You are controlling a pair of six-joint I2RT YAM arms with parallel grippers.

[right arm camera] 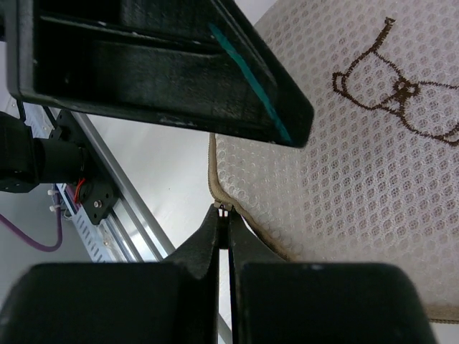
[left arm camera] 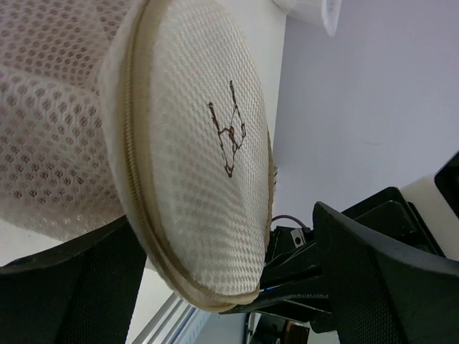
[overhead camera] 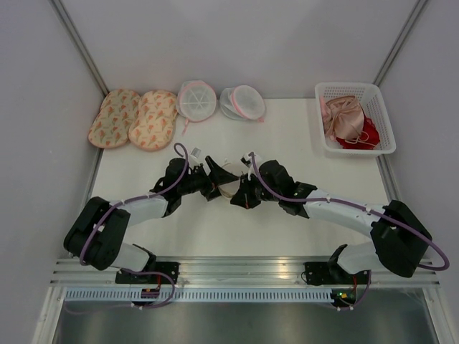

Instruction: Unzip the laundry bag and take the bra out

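The laundry bag (overhead camera: 229, 176), round cream mesh with tan zipper edging and a small brown mark, is held on edge above the table's middle, between both grippers. My left gripper (overhead camera: 215, 180) is open around the bag, whose body (left arm camera: 193, 143) sits between its fingers (left arm camera: 387, 272). My right gripper (overhead camera: 241, 192) is shut on the zipper pull (right arm camera: 224, 209) at the bag's (right arm camera: 358, 179) tan rim. The zipper looks closed along the rim. The bra is hidden; nothing shows through the mesh.
Two peach floral oval bags (overhead camera: 115, 118) and two white mesh bags with pink trim (overhead camera: 196, 100) lie at the back. A white basket (overhead camera: 344, 87) at the back right holds pinkish fabric and a red garment. Metal rails (overhead camera: 244, 269) run along the near edge.
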